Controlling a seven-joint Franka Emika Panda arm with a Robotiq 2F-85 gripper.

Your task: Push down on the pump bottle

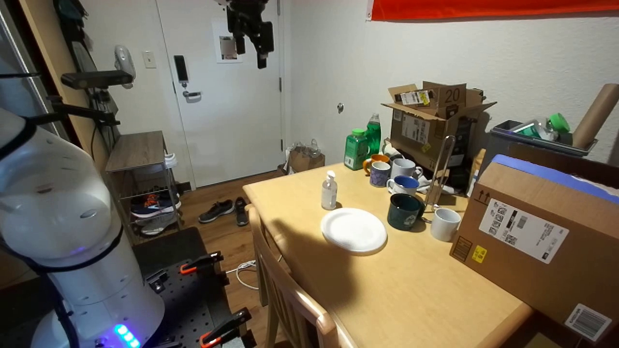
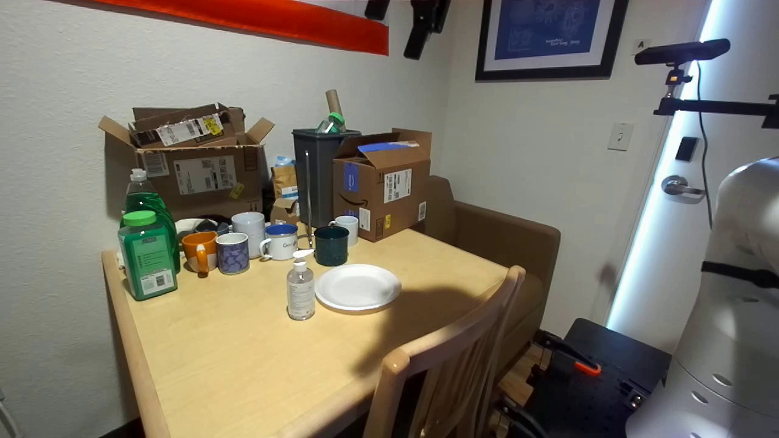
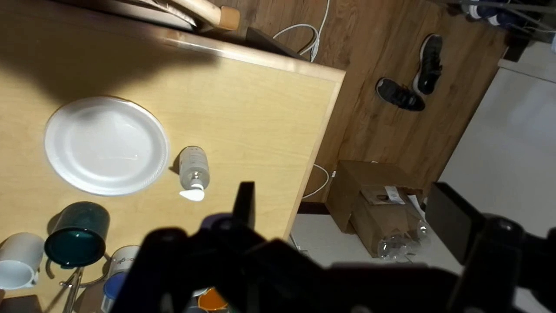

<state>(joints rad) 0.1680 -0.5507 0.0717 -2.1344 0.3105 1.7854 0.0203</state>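
The pump bottle (image 1: 329, 192) is small, clear to whitish, with a white pump top. It stands upright on the table beside the white plate (image 1: 353, 230). In an exterior view the bottle (image 2: 300, 292) shows its white nozzle raised. In the wrist view the bottle (image 3: 194, 171) is left of the jaws, next to the plate (image 3: 107, 145). My gripper (image 1: 251, 54) is high above the table and well apart from the bottle. It also shows at the top edge of an exterior view (image 2: 394, 30). In the wrist view its fingers (image 3: 343, 195) are spread wide with nothing between them.
Green bottles (image 2: 148, 255) and several mugs stand behind the bottle, including a dark green mug (image 1: 404, 211). Cardboard boxes (image 1: 537, 241) and a grey bin (image 2: 316, 176) stand along the table's back. A wooden chair (image 2: 438, 359) is at the near edge.
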